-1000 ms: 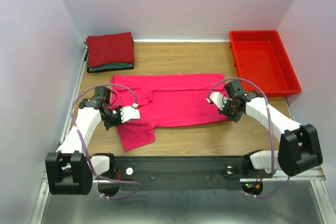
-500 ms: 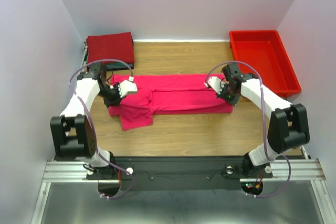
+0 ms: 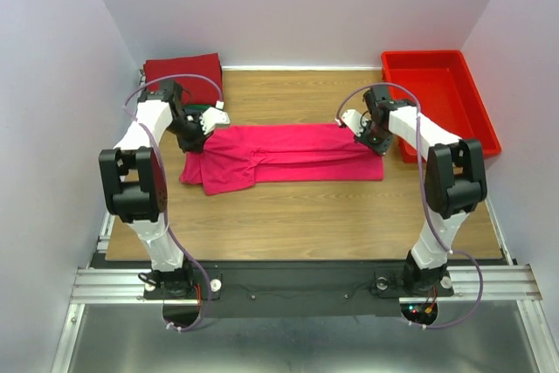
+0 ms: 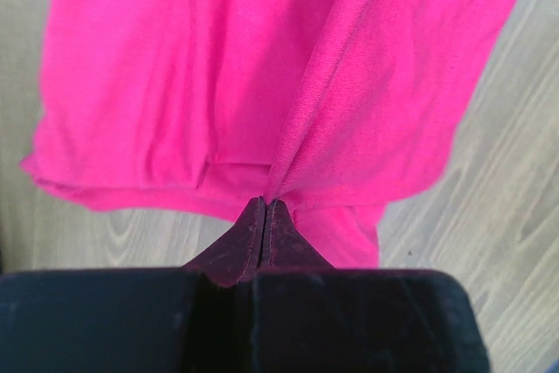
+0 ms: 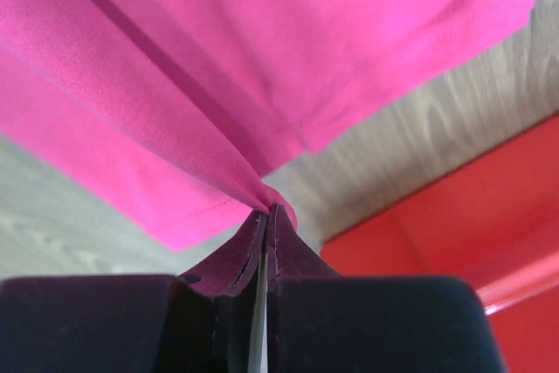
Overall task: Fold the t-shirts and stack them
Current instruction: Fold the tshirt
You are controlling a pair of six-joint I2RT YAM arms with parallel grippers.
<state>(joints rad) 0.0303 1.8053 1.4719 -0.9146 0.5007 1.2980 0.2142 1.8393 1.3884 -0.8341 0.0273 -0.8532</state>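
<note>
The bright pink t-shirt (image 3: 288,153) lies folded lengthwise as a long band across the middle of the table. My left gripper (image 3: 207,126) is shut on its left end, pinching a fold of cloth (image 4: 297,128) at the fingertips. My right gripper (image 3: 356,125) is shut on the right end, with cloth (image 5: 218,85) drawn taut up to the tips. A stack of folded t-shirts (image 3: 183,80), dark red on top, sits at the back left corner; the ones beneath it are mostly hidden by my left arm.
The red plastic bin (image 3: 439,102) stands at the back right, close beside my right gripper; its rim shows in the right wrist view (image 5: 489,216). White walls close in the table on three sides.
Both grippers have carried the shirt's near edge away from me toward the back. The shirt has gone from partly folded to a narrower band.
</note>
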